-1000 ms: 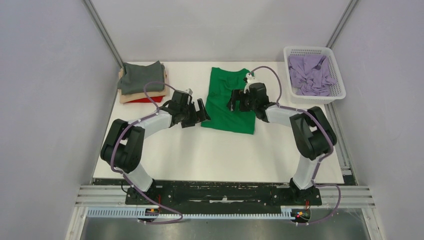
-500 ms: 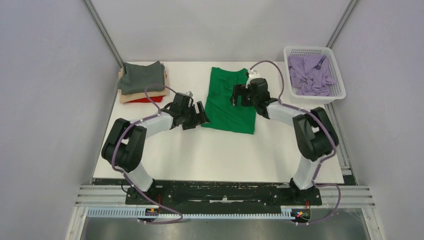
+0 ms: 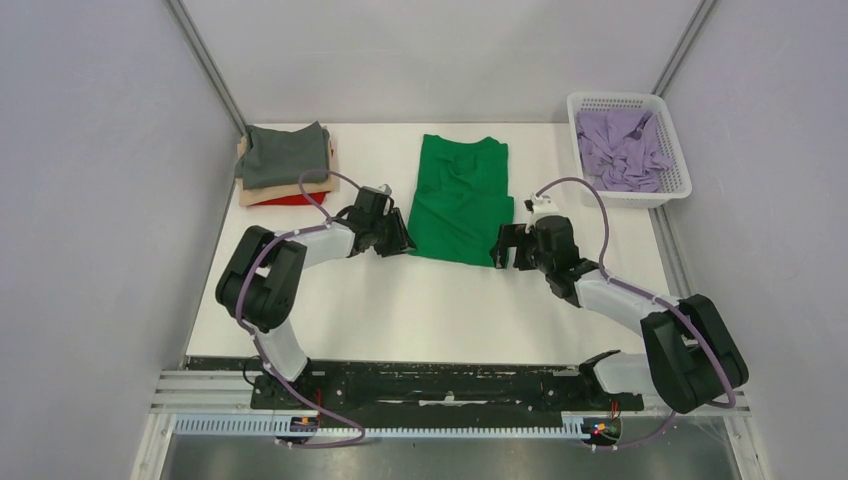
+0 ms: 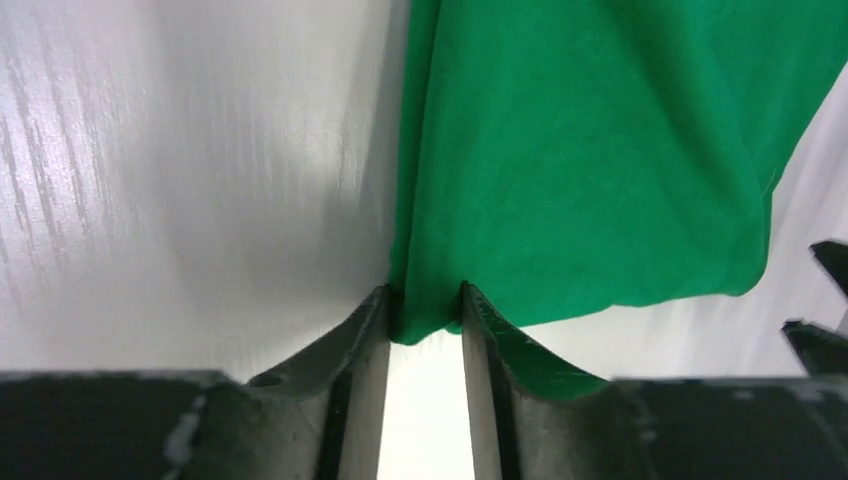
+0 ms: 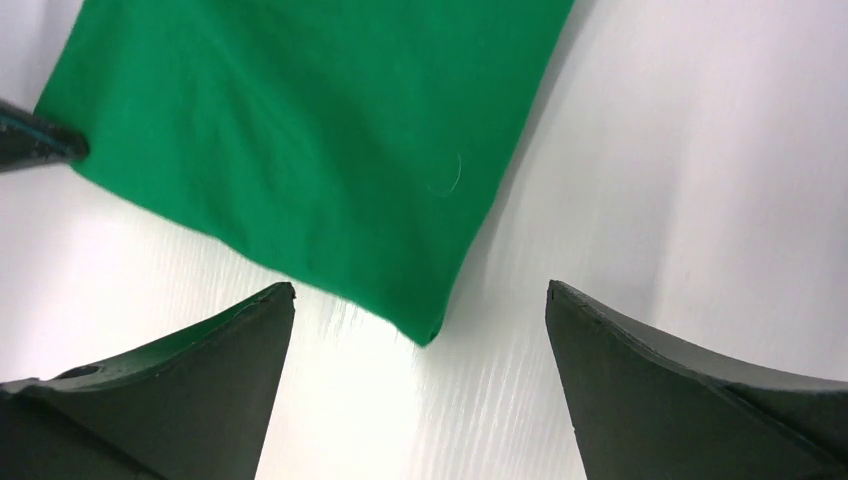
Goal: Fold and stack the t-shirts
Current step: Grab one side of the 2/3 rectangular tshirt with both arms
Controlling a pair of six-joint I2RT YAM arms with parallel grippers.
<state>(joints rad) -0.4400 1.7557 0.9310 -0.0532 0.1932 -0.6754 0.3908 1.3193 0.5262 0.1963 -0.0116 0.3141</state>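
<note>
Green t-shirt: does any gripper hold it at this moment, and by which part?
The left gripper pinches the green t-shirt at its near left hem corner. The right gripper is open by the near right corner, holding nothing.

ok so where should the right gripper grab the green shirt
Its near right hem corner, approached from the near edge: the green shirt lies flat, that corner points between the open right gripper, and the left gripper pinches the other near corner.
</note>
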